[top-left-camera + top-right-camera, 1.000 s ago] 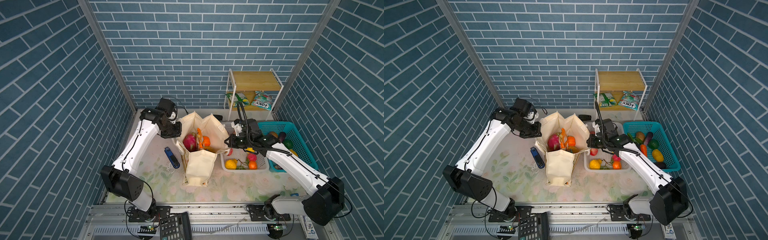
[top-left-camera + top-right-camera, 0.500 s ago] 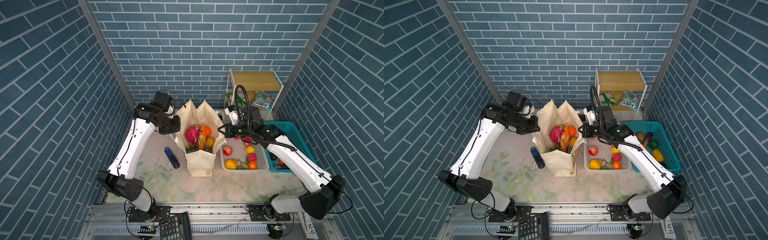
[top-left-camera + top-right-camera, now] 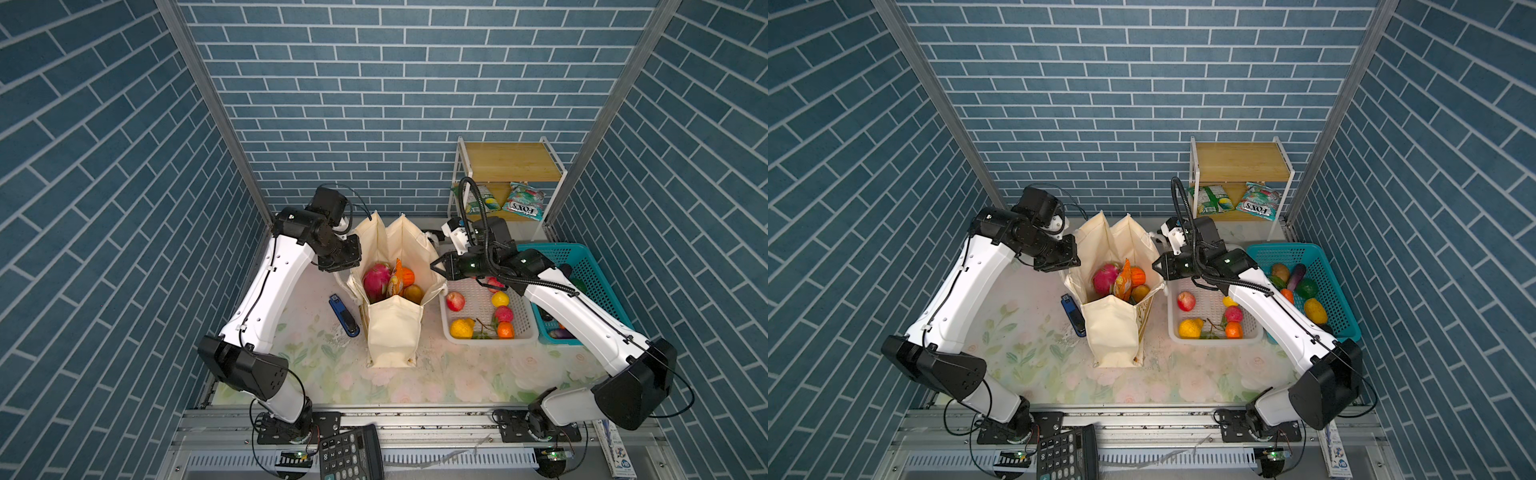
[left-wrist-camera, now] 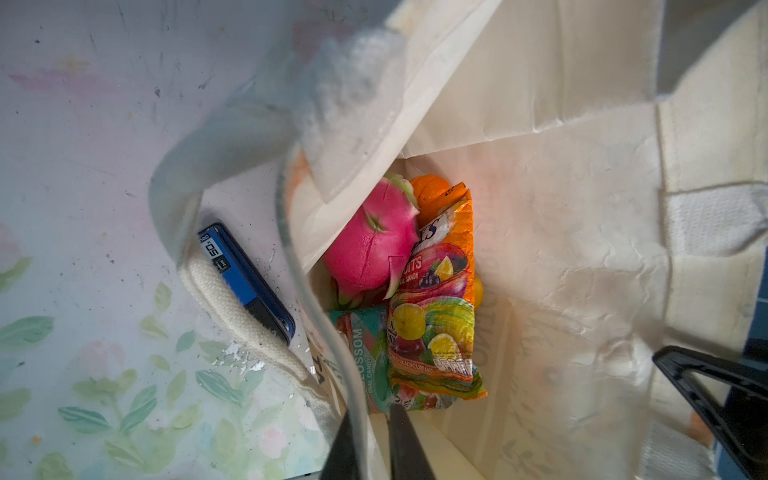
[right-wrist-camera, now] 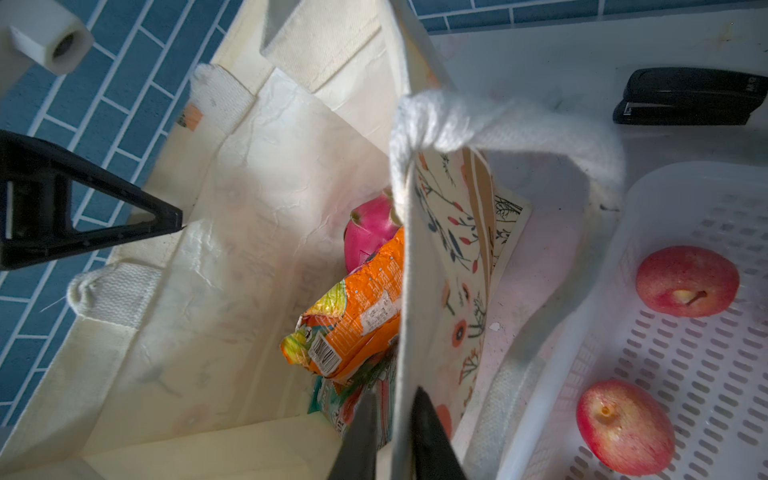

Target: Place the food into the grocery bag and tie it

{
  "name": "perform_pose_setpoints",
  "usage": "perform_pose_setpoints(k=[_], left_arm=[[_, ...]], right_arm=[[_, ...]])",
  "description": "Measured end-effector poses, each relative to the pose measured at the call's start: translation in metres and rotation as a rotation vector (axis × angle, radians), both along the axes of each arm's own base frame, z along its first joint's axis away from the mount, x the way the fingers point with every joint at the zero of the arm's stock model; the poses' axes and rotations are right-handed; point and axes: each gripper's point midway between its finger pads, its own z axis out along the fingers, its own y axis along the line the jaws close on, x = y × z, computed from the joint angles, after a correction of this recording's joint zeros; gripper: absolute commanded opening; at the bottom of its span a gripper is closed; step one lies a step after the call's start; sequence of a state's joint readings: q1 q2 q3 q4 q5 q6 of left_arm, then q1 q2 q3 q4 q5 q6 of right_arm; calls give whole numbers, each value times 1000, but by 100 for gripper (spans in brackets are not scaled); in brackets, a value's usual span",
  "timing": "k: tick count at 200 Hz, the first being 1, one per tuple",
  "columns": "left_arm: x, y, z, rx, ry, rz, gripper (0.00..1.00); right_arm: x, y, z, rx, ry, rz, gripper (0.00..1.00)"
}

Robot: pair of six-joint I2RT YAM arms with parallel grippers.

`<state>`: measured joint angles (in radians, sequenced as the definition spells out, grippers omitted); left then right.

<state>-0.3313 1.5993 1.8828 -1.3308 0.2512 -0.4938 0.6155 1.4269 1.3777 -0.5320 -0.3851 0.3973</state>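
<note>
Five pieces of food already sit low inside the grocery bag: dragon fruit, an orange, a yellow-brown fruit, an orange packet and a teal packet under it. The bag stands upright mid-table, mouth agape, and the long axis of the mouth runs from your rail toward the back wall, so its broad faces turn to the arms. Tying looks like what is left, and it hinges on the straps. The left handle droops outside the left face onto the blue stapler; the right handle loops outside the printed right face, toward the white basket. Each strap lies on its own arm's side, just below the jaws. Your left gripper straddles the left rim and your right gripper the right rim; both stand slightly parted, with a sliver of gap beside the cloth, so neither looks to be pinching. The white basket holds apples and other loose fruit. The teal basket beyond it holds vegetables, and two more packets sit on the shelf.
</note>
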Motion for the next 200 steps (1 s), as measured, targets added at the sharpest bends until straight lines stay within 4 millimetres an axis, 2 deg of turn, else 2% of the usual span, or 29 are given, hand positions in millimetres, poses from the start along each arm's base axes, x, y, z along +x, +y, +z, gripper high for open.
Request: perform_pose_setpoints(k=[14,22,35,59,98,158,183,200], left_arm=[[0,0,0,4,-3,-5,30],[0,0,0,5,-4,-8,36],[2,0,0,13,-5,-16,41],[12,1,3,42,-14,-35,45],[25,10,20,87,-75,-45,50],[27,28,46,159,-156,-19,52],[26,42,47,189,-163,25,49],[18,64,44,176,-159,100,48]], right_arm=[[3,0,2,3,-15,-4,25],[4,0,4,5,-24,-9,21],[7,0,5,6,-33,-20,17],[11,-1,6,7,-40,-44,0],[15,-2,3,-11,-36,-62,0],[23,-7,2,-44,-47,-102,0],[25,-10,1,-59,-52,-120,0],[26,-11,0,-67,-55,-130,0]])
